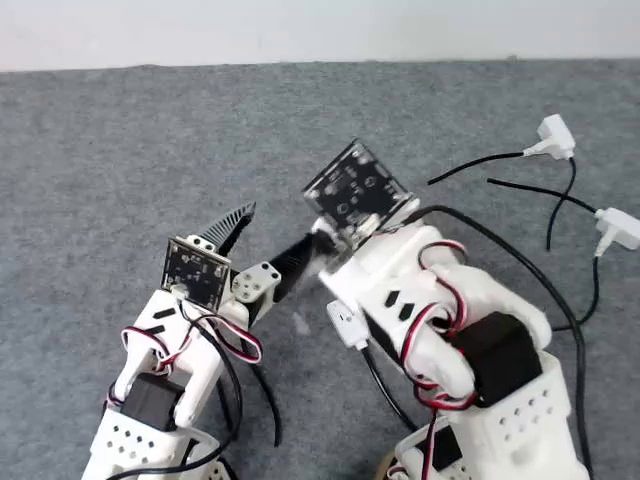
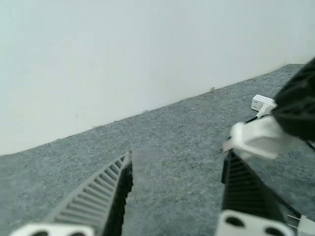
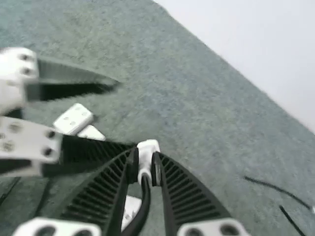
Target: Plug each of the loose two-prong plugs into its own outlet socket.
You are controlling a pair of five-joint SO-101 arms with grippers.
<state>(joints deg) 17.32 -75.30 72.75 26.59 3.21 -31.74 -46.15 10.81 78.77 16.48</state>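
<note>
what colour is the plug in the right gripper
White, on a black cord; the plug shows best in the right wrist view, clamped in the right gripper.

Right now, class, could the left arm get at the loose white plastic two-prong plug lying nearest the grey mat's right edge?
Probably not: the right arm sits between the left gripper and that white plug, blocking the direct path.

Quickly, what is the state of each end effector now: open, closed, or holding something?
Left end effector: open, holding nothing.
Right end effector: closed on a white plug.
</note>
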